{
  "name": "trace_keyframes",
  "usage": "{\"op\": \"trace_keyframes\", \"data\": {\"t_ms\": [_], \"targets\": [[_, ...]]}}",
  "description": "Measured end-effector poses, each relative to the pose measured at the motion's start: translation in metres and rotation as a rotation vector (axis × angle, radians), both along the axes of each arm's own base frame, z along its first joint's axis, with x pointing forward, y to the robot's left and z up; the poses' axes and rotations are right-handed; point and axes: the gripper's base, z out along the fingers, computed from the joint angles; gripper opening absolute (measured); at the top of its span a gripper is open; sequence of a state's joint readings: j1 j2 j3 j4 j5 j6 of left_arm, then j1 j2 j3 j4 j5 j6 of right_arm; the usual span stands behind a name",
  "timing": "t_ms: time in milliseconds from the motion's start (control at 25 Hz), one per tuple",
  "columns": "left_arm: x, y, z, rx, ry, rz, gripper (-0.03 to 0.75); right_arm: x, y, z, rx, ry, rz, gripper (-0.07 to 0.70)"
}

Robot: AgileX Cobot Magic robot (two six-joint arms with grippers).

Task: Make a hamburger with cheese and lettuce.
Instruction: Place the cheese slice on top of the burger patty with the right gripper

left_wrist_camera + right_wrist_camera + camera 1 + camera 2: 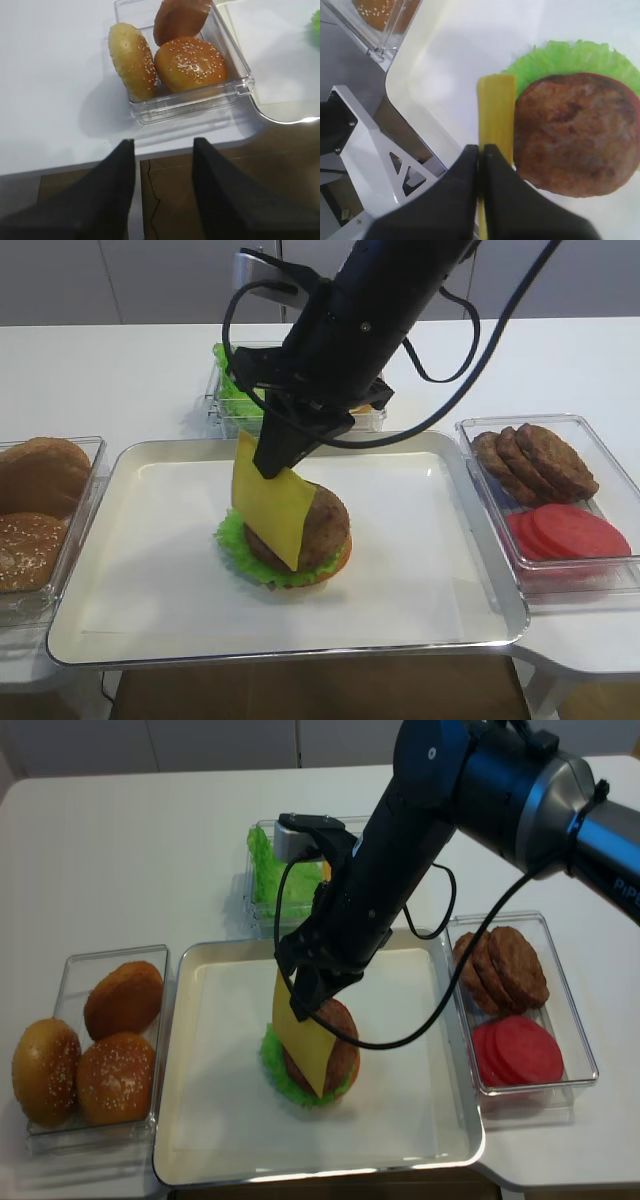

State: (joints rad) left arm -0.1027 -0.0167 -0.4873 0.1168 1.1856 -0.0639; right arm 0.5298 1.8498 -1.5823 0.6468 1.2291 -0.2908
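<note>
The hamburger (322, 525) stands in the middle of the metal tray (150, 580): bun base, frilly green lettuce (231, 538) and a brown patty (575, 135) on top. My right gripper (277, 455) is shut on the upper edge of the yellow cheese (270, 508). The slice hangs down edge-on against the patty's left side, its lower corner reaching the stack. In the right wrist view the cheese (497, 110) runs up from the closed gripper (481, 150) beside the patty. My left gripper (164, 145) is open and holds nothing, just off the table's front edge near the bun box.
A clear box of sesame buns (40, 520) sits left of the tray. At the right, another box holds brown patties (535, 462) and red tomato slices (570, 535). A box of lettuce leaves (232, 390) stands behind the tray, under my right arm.
</note>
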Motion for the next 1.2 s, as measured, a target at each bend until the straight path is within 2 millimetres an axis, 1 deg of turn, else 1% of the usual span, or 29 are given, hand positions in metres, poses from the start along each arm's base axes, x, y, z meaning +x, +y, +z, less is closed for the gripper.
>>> {"op": "trace_keyframes", "data": {"t_ms": [1200], "targets": [[0.0,0.0,0.0,0.0,0.0,0.0,0.288,0.0074,-0.0053,-0.0043,-0.071,-0.092,-0.01,0.041]]}}
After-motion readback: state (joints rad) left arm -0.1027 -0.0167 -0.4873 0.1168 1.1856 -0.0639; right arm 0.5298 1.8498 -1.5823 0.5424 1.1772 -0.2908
